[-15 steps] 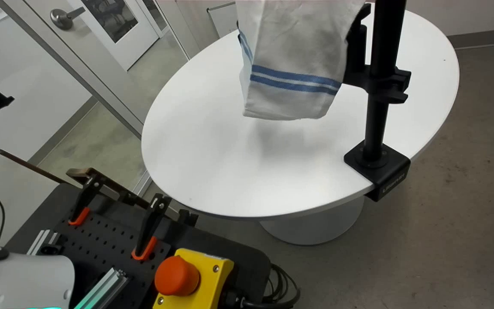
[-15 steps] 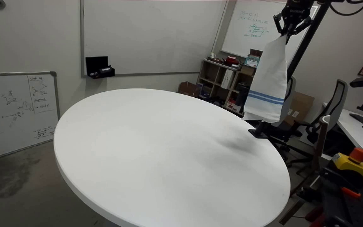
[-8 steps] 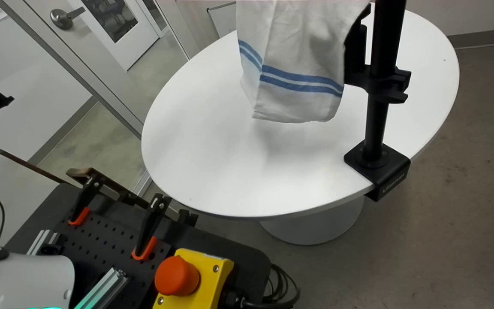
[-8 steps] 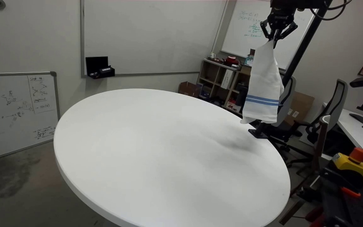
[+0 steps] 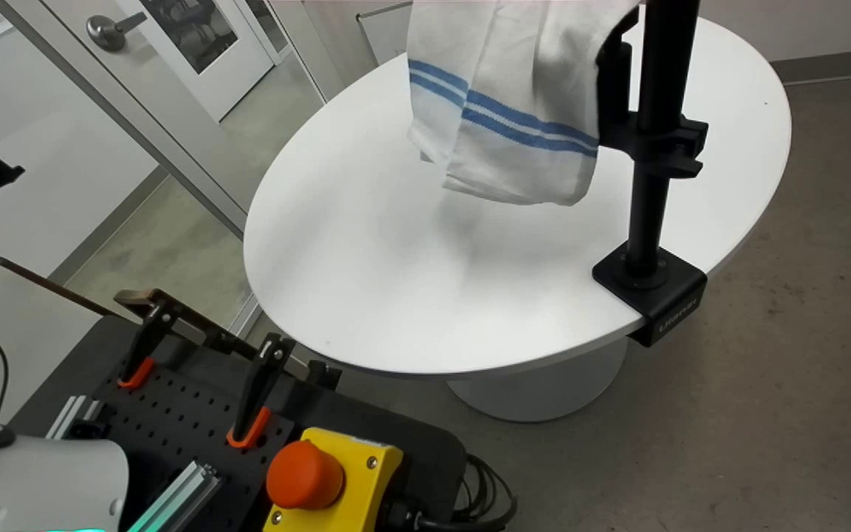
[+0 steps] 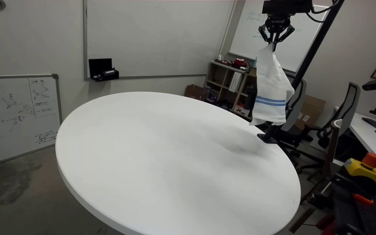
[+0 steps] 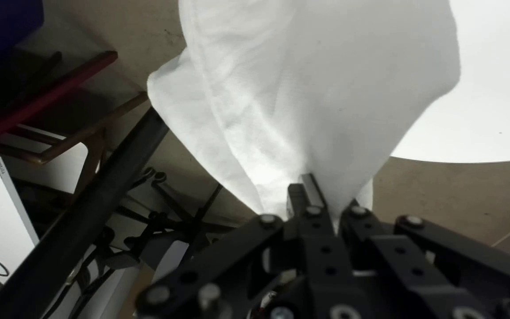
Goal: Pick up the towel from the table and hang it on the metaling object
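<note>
The white towel with blue stripes [image 5: 499, 103] hangs in the air above the round white table in both exterior views [image 6: 269, 94]. My gripper [image 6: 274, 46] is shut on its top end; the towel drapes down from the fingertips, which also show in the wrist view [image 7: 332, 197]. A black metal pole [image 5: 663, 89] with a side bracket [image 5: 616, 96] is clamped to the table edge. The towel's right edge lies against or just before the bracket in that view; I cannot tell whether they touch. The gripper is out of frame there. The pole also shows in the wrist view [image 7: 82, 204].
The white table [image 6: 162, 156] stands below the towel. The pole's clamp base [image 5: 651, 284] sits at its edge. A black cart with a yellow emergency stop box [image 5: 351, 473] stands beside the table. Chairs [image 6: 341, 111] and a shelf [image 6: 220, 81] are behind.
In an exterior view my gripper has moved left and a little down, carrying the towel. The towel has swung and turned, so a second striped fold shows more.
</note>
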Motion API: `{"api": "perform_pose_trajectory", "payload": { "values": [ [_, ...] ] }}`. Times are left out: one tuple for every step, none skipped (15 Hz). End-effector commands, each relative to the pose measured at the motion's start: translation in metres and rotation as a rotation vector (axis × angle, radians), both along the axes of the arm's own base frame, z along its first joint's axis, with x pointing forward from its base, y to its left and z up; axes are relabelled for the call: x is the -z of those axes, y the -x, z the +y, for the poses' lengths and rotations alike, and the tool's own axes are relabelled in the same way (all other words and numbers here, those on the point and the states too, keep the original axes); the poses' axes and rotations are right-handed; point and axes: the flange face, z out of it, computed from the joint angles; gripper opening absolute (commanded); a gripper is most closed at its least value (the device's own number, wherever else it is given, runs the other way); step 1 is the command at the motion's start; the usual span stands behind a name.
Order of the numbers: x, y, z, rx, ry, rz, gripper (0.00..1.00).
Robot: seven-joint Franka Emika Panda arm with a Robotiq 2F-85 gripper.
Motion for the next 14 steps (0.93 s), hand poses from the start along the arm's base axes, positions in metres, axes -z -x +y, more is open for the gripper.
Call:
{"api": "perform_pose_trajectory", "payload": {
  "values": [
    [0.000, -0.039, -0.004, 0.060, 0.034, 0.025, 0.01],
    [0.003, -0.046, -0.002, 0.065, 0.037, 0.035, 0.01],
    [0.008, -0.052, 0.001, 0.067, 0.041, 0.050, 0.01],
    [0.013, -0.059, 0.005, 0.064, 0.047, 0.066, 0.01],
    [0.018, -0.064, 0.009, 0.065, 0.049, 0.081, 0.13],
    [0.023, -0.068, 0.012, 0.064, 0.052, 0.093, 0.30],
    [0.028, -0.072, 0.015, 0.062, 0.051, 0.104, 0.35],
    [0.032, -0.076, 0.018, 0.061, 0.051, 0.116, 0.44],
    [0.035, -0.079, 0.020, 0.060, 0.052, 0.124, 0.50],
    [0.037, -0.081, 0.022, 0.061, 0.052, 0.130, 0.59],
    [0.038, -0.083, 0.023, 0.061, 0.054, 0.134, 0.66],
    [0.038, -0.084, 0.024, 0.059, 0.052, 0.135, 0.72],
    [0.038, -0.085, 0.025, 0.059, 0.058, 0.135, 0.81],
    [0.037, -0.086, 0.026, 0.055, 0.059, 0.133, 0.87]
  ]
}}
